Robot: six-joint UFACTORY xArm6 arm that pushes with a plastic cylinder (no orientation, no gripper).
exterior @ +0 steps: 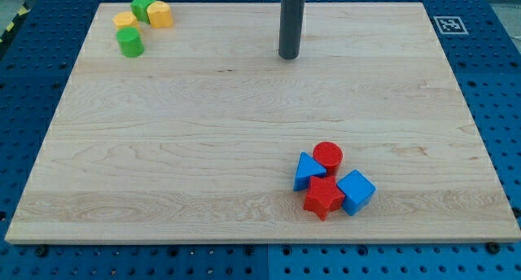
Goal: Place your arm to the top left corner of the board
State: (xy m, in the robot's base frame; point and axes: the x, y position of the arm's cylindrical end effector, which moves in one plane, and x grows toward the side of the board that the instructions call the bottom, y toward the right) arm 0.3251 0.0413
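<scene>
My tip (289, 57) bare, holding nothing, on the board (203, 133). Far to its left: two green blocks (129, 42), two yellow (159, 15). Below-right: two red (328, 155), two blue (356, 190).

rod (290, 19): upper part cut off by the view's top edge;
yellow block (124, 20): shape partly hidden behind green cylinder (129, 42)
</scene>
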